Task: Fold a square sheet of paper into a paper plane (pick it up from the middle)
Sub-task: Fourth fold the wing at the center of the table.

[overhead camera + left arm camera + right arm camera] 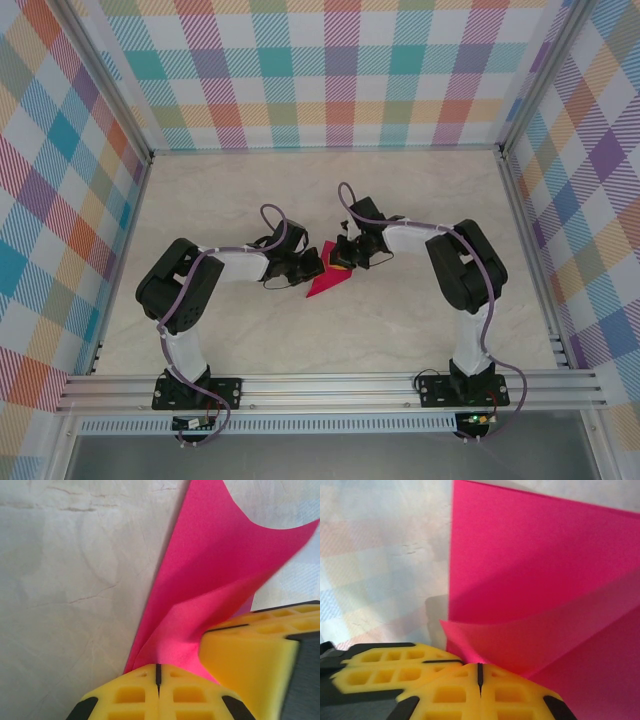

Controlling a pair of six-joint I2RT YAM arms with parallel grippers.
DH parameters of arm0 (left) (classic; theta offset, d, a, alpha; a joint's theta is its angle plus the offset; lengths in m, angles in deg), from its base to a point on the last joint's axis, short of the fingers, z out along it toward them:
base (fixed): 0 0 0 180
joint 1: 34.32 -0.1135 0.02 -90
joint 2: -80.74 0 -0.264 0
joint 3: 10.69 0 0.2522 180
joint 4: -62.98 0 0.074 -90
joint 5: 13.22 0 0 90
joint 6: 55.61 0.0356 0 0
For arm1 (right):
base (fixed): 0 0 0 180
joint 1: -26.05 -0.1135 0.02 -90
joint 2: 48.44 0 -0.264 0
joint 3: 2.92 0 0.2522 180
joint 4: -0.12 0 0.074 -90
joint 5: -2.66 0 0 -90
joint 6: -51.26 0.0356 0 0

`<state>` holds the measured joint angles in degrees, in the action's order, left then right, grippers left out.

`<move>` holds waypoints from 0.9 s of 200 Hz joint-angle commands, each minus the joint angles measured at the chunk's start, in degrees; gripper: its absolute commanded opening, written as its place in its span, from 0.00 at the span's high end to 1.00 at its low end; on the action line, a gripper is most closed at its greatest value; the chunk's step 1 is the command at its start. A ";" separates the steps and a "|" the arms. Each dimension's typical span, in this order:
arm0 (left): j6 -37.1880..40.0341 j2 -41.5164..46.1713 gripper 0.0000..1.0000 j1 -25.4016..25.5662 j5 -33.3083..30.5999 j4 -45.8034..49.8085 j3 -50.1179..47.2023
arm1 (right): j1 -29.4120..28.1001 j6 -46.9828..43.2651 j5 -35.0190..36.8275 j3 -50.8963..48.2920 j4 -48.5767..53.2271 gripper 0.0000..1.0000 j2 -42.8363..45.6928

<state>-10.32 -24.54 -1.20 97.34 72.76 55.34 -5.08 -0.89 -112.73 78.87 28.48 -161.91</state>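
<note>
The square sheet of paper, magenta-pink, is bent and partly folded, lifted between the two grippers at the middle of the table. My left gripper comes in from the left and my right gripper from the right, tips almost touching. In the left wrist view my left gripper is shut, yellow pads together, with the paper pinched at the tips and curling up and away; the right gripper's fingers sit close on the right. My right gripper is likewise shut on a fold of the paper.
The pale marbled table is walled by checked panels on three sides, with an aluminium rail along the near edge where both arm bases are bolted. Bare table surface lies all around the grippers.
</note>
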 commanded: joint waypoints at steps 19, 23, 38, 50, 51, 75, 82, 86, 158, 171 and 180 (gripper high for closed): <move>1.70 -3.34 1.00 -0.44 -5.30 10.91 -1.35 | 2.23 -3.01 1.54 2.09 1.14 0.96 -1.58; 1.78 -3.35 1.00 -0.45 -5.20 11.08 -1.31 | 2.44 -3.05 1.72 2.18 1.14 0.96 -1.58; 1.98 -3.47 1.00 -0.45 -5.26 11.62 -1.26 | 3.61 -3.26 1.83 2.53 1.11 0.96 -1.83; 2.11 -3.57 1.00 -0.43 -5.26 12.05 -1.05 | 4.51 -3.23 2.33 2.80 0.97 0.96 -2.14; 2.14 -3.60 1.00 -0.43 -5.26 12.06 -1.08 | 4.59 -3.18 2.39 2.85 1.01 0.96 -2.17; 2.41 -3.62 1.00 -0.45 -5.09 12.26 -1.05 | 6.55 -2.78 2.97 3.40 0.92 0.96 -2.73; 2.38 -3.62 1.00 -0.43 -5.08 12.25 -1.07 | 6.93 -2.80 3.05 3.49 0.95 0.96 -2.44; 2.42 -3.62 1.00 -0.43 -5.09 12.33 -1.05 | 7.04 -2.87 3.11 3.58 0.97 0.96 -2.26; 2.68 -3.45 1.00 -0.43 -5.39 13.05 -0.12 | 3.87 -3.16 -2.20 1.20 -1.15 0.95 3.39; 2.64 -3.53 1.00 -0.46 -5.44 13.12 0.03 | 2.99 -2.72 -2.77 0.76 -1.73 0.95 2.07; 2.68 -3.62 1.00 -0.44 -5.43 13.29 0.07 | 2.68 -2.44 -3.21 0.36 -2.44 0.95 1.37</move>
<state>-9.03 -24.80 -1.20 97.29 75.31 56.65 -0.84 -3.25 -113.17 80.99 27.47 -159.44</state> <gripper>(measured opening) 0.044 0.047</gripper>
